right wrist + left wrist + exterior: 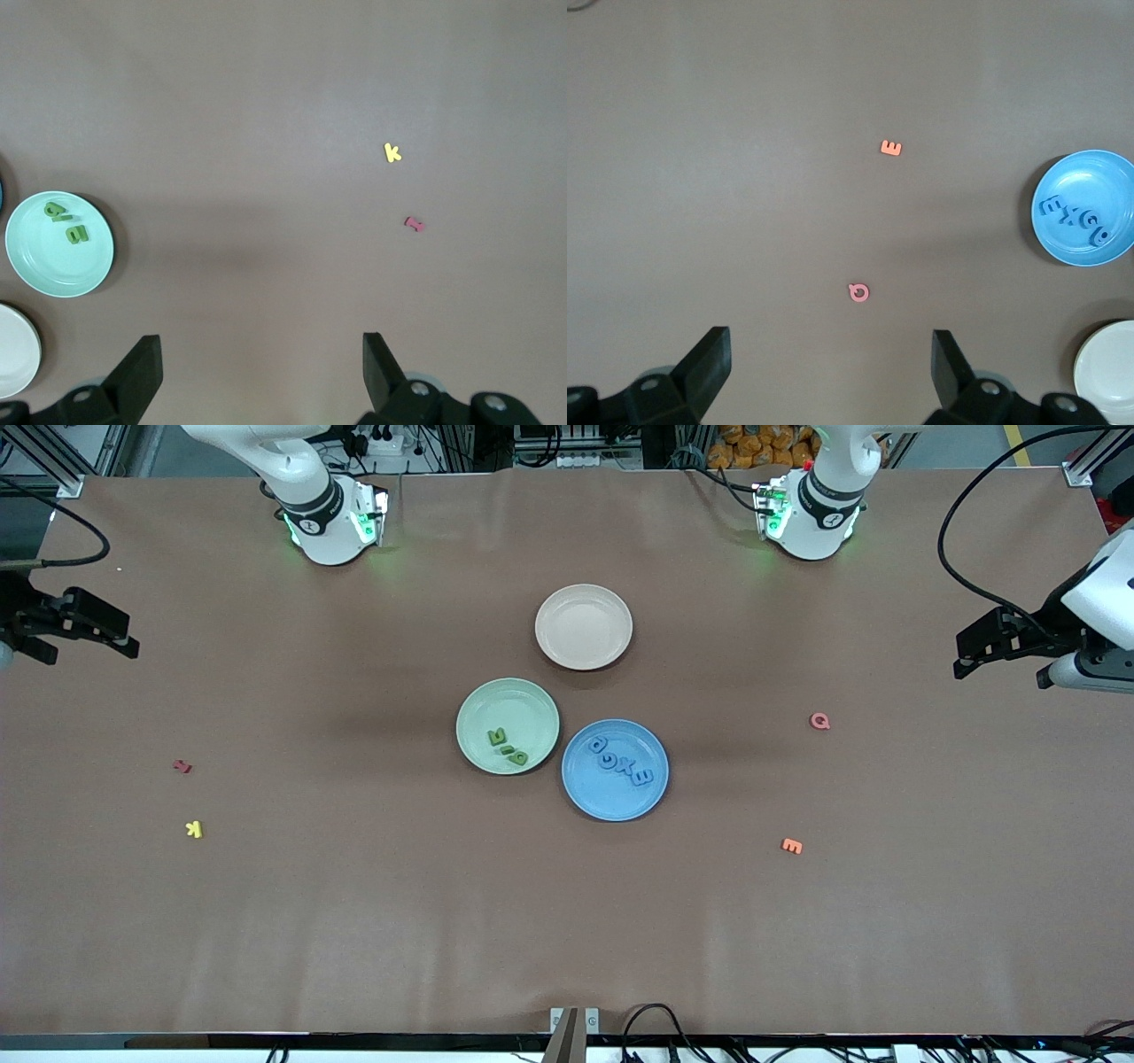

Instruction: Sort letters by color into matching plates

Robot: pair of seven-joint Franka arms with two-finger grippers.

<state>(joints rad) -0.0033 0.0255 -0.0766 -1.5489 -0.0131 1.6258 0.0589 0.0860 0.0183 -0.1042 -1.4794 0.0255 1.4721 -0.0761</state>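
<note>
The letters are small, light, stiff toys, best pinched by their flat sides. Blue letters (622, 763) lie in the blue plate (592, 797). Green letters (506, 747) lie in the green plate (483, 708), which is close to the blue plate. No blue or green ones show outside the plates. Left gripper (974, 650) and right gripper (84, 631) wait wide open, empty, well away from the blue plate.

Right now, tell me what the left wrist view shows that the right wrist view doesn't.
Only the left wrist view: the blue plate holding blue letters, the pink Q, the orange E, and the open left claw.

Only the right wrist view: the green plate with green letters, the yellow K, a small red letter, and the open right claw.

Both: the beige plate and the brown table.
</note>
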